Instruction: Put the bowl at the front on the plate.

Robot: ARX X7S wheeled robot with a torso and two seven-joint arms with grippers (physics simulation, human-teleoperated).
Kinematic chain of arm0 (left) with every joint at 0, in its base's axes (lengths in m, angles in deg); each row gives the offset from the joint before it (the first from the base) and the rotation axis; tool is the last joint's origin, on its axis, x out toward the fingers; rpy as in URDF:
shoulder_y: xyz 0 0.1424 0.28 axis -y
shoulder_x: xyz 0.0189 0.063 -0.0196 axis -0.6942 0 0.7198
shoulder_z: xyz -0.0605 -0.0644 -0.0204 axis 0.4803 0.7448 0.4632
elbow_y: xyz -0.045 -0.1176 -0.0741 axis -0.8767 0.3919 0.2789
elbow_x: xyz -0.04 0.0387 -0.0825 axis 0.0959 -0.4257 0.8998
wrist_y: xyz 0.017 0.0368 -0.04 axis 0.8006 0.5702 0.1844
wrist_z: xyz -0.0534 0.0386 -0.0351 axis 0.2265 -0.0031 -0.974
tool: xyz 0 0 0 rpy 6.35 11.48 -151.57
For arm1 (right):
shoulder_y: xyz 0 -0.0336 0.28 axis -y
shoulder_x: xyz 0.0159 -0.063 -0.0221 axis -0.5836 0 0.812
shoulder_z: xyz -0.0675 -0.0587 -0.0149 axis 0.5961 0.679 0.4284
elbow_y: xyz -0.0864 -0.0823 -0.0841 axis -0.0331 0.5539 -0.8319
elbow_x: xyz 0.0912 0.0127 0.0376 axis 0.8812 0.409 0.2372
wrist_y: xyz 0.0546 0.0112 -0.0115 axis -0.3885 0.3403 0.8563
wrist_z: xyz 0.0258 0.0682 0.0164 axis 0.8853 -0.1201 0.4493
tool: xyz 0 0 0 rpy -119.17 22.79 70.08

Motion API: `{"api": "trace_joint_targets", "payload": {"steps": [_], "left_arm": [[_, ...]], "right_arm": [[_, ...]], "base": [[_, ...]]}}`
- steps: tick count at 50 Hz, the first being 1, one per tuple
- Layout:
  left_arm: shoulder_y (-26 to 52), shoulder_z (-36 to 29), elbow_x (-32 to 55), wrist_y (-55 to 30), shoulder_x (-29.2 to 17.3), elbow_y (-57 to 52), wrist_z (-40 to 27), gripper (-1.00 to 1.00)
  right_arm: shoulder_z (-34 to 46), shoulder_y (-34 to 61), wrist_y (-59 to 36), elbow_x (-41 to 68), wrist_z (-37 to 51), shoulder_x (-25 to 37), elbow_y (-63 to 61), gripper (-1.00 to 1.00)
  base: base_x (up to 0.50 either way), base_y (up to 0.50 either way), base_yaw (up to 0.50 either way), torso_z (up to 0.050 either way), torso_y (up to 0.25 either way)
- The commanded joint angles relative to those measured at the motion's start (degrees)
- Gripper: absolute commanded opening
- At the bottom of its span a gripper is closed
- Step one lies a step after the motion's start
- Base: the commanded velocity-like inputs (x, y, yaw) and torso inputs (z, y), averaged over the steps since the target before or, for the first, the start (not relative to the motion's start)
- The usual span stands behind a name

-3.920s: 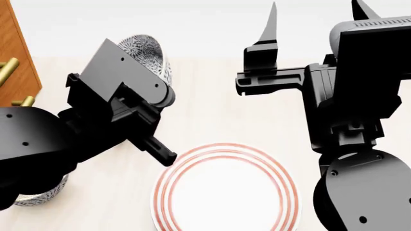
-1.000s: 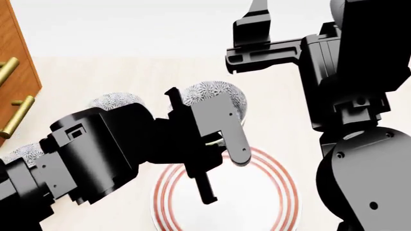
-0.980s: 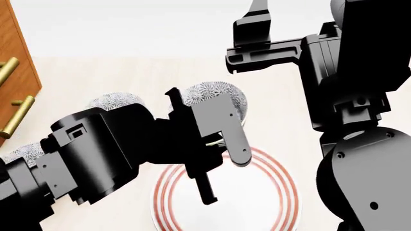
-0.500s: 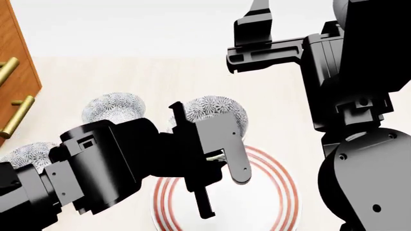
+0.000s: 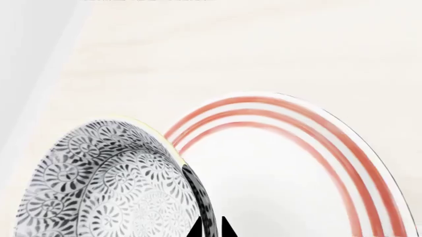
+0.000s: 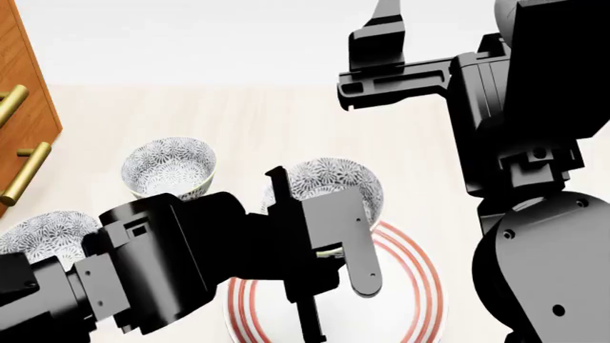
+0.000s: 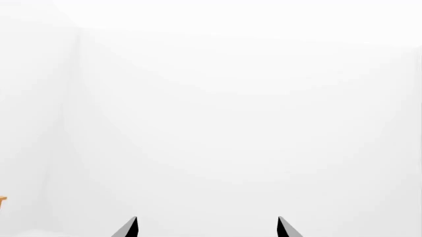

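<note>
My left gripper [image 5: 211, 231] is shut on the rim of the patterned grey-blue bowl [image 5: 105, 182], one fingertip inside the rim and one outside. In the head view the bowl [image 6: 329, 182] hangs at the far edge of the red-ringed white plate [image 6: 419, 261], partly over its rim. I cannot tell whether the bowl touches the plate [image 5: 343, 148]. The left arm hides much of the plate's near left side. My right gripper [image 7: 207, 228] is open and empty, raised high at the right and facing a blank white wall.
Two look-alike patterned bowls stand on the pale wooden table left of the plate: one [image 6: 168, 166] further back, one [image 6: 48, 232] at the left edge beside my left arm. A wooden cabinet [image 6: 24, 86] with brass handles borders the far left.
My left arm has carried the bowl down and towards me, from beyond the plate to over its far rim. The bowl behind my arm has come into full view. The right arm barely moved.
</note>
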Motion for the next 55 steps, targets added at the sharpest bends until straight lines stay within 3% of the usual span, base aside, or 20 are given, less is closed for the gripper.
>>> {"api": "trace_joint_targets", "payload": {"steps": [1,34,55], "left_arm": [[-0.6,0.2,-0.8,0.3,0.1,-1.0,-0.1,-1.00],[-4.0,-0.2,-7.3,-1.2,0.1,-2.1,1.6,-1.00],[-5.4,0.3,-7.0,0.6,0.1,-2.2,1.3,-1.00]], "right_arm": [[0.0,-0.3,0.2,0.0,0.1,0.2,-0.1,1.00],[-1.0,-1.3,1.0,0.6,0.7,0.9,-0.6,1.00],[-0.7,-1.7,1.5,0.6,0.7,1.0,-0.3,1.00]], "base": [[0.00,0.00,0.00,0.000,0.000],[0.00,0.00,0.00,0.001,0.000],[0.00,0.00,0.00,0.000,0.000]]}}
